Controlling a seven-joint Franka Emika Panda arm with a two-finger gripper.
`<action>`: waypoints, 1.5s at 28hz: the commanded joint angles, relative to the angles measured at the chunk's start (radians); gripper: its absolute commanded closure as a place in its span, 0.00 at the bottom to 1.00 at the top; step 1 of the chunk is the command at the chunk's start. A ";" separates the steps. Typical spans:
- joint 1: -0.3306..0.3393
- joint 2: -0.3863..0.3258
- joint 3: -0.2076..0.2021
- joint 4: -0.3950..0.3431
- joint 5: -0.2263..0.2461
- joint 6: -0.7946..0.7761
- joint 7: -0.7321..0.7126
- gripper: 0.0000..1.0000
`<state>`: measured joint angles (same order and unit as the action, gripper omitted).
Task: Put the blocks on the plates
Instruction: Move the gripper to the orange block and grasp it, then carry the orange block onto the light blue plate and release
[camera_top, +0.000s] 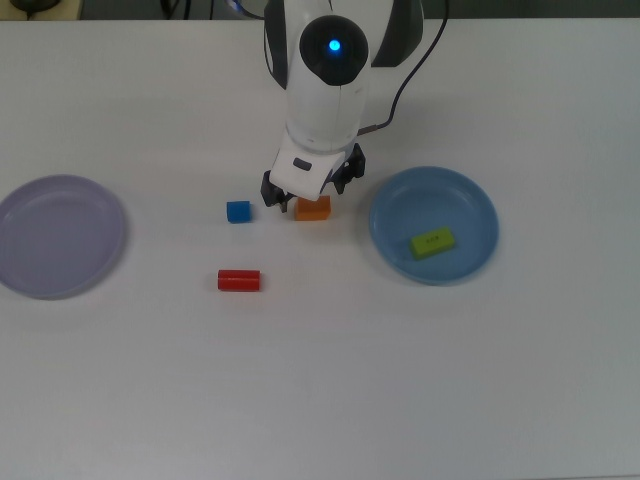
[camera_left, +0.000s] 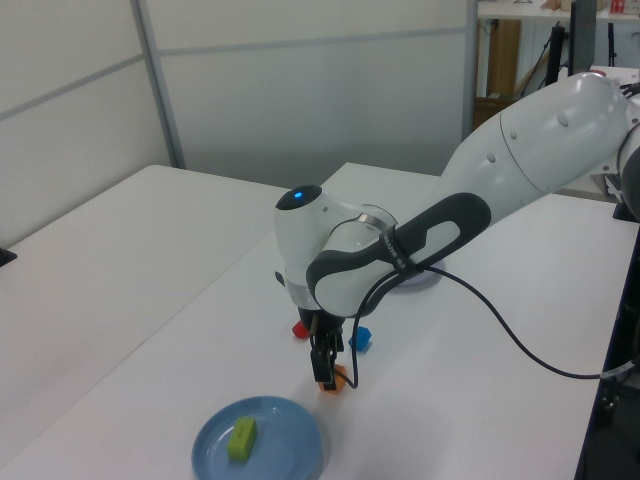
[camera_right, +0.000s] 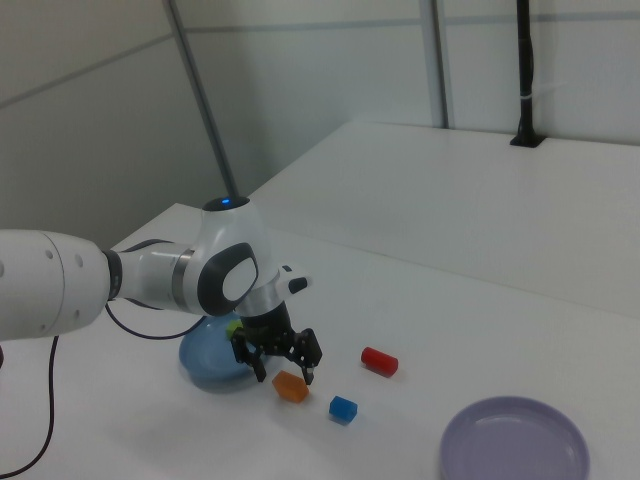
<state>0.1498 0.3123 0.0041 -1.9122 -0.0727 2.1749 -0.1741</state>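
A: Top view. Tool (camera_top: 310, 196) over the orange brick (camera_top: 314, 209), fingers spread, one dark fingertip on each side of it as seen from above. Brick only partly covered by the gripper.

B: Pinching it?

A: Cannot tell contact from here; the gap looks wider than the brick. Blue cube (camera_top: 238, 211) just to the top view's left of the brick, red cylinder (camera_top: 239, 280) lying on its side nearer the bottom edge. Lime-green brick (camera_top: 432, 242) lies in the blue plate (camera_top: 388, 200) on the top view's right. Lavender plate (camera_top: 30, 270) far off at the top view's left edge, well apart from the blocks.

B: Left view?

A: Tool (camera_left: 328, 373) points straight down over the orange brick (camera_left: 339, 379), low above the white tabletop (camera_left: 120, 330). Blue plate (camera_left: 290, 450) near, lime-green brick (camera_left: 241, 438) inside it. Blue cube (camera_left: 359, 339) and red cylinder (camera_left: 300, 328) behind the tool, partly hidden. Lavender plate mostly behind the arm.

B: Right view?

A: Tool (camera_right: 283, 367) clearly spread, fingertips just above the orange brick (camera_right: 290, 386), not closed on it. Blue cube (camera_right: 343, 408) to the right view's right, red cylinder (camera_right: 379, 361) farther off, lavender plate (camera_right: 514, 446) at lower right, blue plate (camera_right: 205, 368) behind the tool.
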 joint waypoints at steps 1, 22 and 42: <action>0.007 -0.004 -0.001 -0.028 0.007 0.045 0.021 0.21; 0.004 0.001 -0.001 -0.018 -0.013 0.046 0.018 0.58; 0.126 -0.062 0.060 0.075 -0.030 -0.024 0.200 0.57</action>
<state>0.2223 0.2531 0.0396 -1.8428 -0.0750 2.1732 -0.0722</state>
